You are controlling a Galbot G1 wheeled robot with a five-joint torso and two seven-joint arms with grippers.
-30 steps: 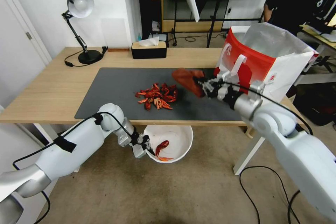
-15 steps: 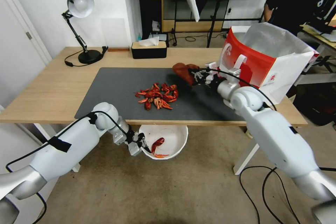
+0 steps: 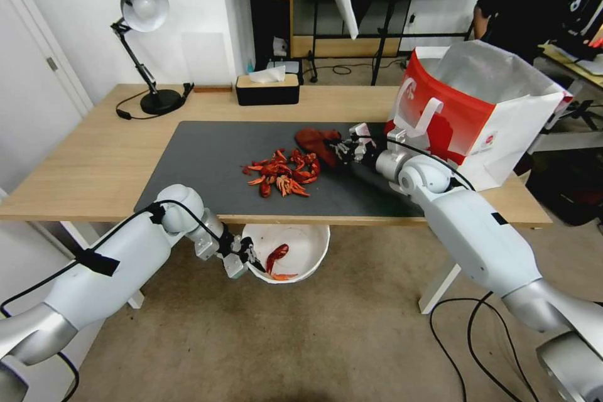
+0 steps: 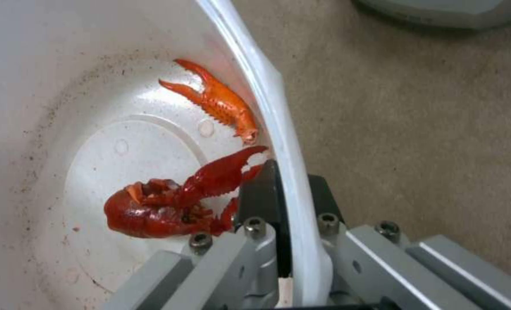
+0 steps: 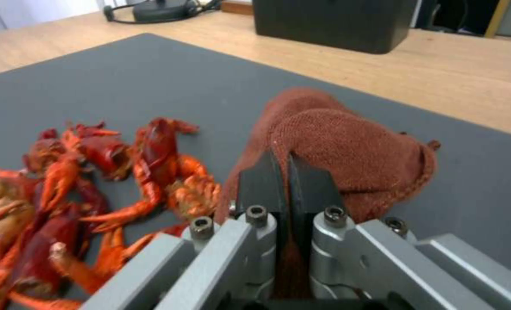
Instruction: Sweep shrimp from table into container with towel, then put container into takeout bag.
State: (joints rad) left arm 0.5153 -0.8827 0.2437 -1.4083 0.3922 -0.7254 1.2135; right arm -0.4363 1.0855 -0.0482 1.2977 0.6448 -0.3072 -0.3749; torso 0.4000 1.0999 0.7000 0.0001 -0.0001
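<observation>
While your right tool is clenched on the towel, low on the dark mat just beside the shrimp pile, your left tool pinches the rim of the container below the table edge. Inside the container you have two shrimp pieces. The takeout bag stands open on the table's right end, behind your right arm.
</observation>
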